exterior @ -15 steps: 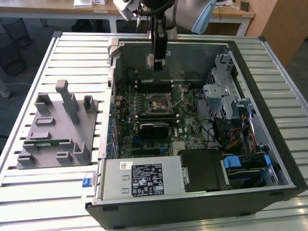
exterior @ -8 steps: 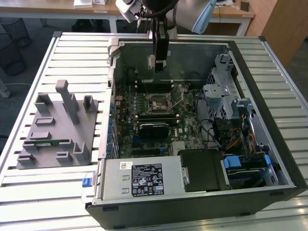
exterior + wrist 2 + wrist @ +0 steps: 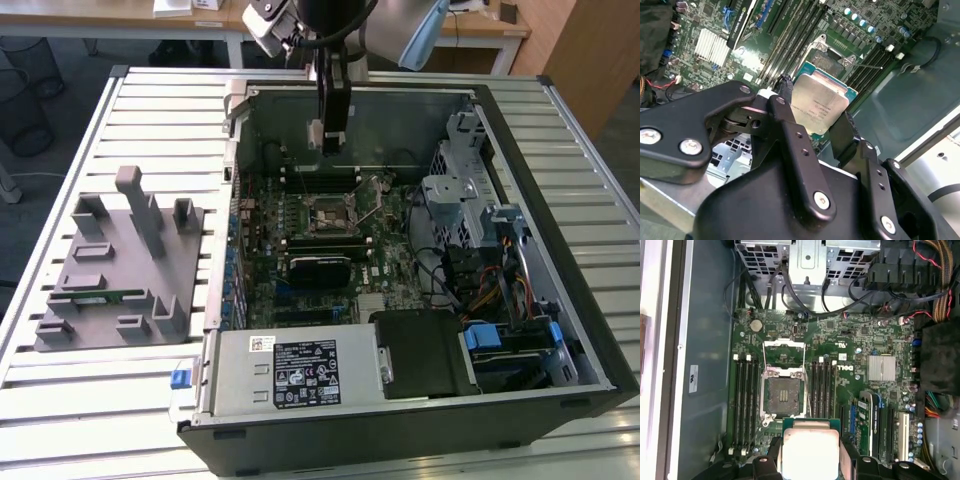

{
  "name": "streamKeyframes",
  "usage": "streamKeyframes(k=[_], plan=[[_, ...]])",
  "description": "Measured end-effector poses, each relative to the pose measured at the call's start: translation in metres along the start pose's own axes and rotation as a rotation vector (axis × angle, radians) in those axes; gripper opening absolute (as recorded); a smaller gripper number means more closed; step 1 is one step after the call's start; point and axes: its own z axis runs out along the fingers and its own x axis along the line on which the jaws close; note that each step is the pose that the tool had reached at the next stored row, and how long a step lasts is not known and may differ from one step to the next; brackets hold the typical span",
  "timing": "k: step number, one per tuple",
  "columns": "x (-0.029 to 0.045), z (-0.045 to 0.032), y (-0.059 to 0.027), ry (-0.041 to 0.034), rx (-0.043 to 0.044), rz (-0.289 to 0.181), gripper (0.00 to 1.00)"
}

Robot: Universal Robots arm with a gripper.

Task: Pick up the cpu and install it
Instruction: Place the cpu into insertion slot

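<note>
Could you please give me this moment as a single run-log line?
tool: shut on chip | chip: held over circuit board | socket: empty, lid open | install: not yet done

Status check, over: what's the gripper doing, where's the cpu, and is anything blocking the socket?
Status: gripper shut on the cpu. It hangs above the motherboard, not seated. The socket open and bare, nothing on it.

Computer case laid open on tabletop. Parts stand set beside case, toward the exterior view's left. Within case, cpu held between fingers above motherboard, near socket.
</note>
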Motion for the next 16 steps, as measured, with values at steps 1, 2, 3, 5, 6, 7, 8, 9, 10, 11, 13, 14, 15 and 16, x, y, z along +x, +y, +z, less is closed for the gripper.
streamKeyframes(k=[1, 2, 3, 5, 6, 7, 8, 9, 10, 11, 13, 14, 15, 16], plan=[[0.0001, 0.0011, 0.0, 0.0001, 0.0, 0.0, 0.54], [0.0002, 0.002, 0.0001, 0.0, 0.0002, 0.0, 0.54], [0.0003, 0.0029, 0.0001, -0.0001, 0.0005, 0.0, 0.54], [0.0004, 0.005, 0.0002, 0.0002, 0.0005, 0.0, 0.54], [0.0005, 0.006, 0.0003, 0.0001, 0.0006, 0.0, 0.54], [0.0009, 0.007, 0.0005, 0.0, 0.0007, 0.0, 0.54], [0.0016, 0.0078, 0.001, 0.0, 0.0008, 0.0, 0.54], [0.0025, 0.0085, 0.0015, 0.0, 0.0007, 0.0, 0.54], [0.0038, 0.0091, 0.002, 0.0, 0.0008, 0.0, 0.54], [0.0051, 0.0097, 0.0025, 0.0, 0.0007, 0.0, 0.54], [0.0076, 0.0112, 0.0034, 0.0001, 0.0007, 0.0, 0.54], [0.0087, 0.0121, 0.0039, 0.0, 0.0007, 0.0, 0.54], [0.0098, 0.0131, 0.0043, 0.0001, 0.0008, 0.0, 0.54], [0.011, 0.0145, 0.0046, 0.0, 0.0008, 0.0, 0.54]])
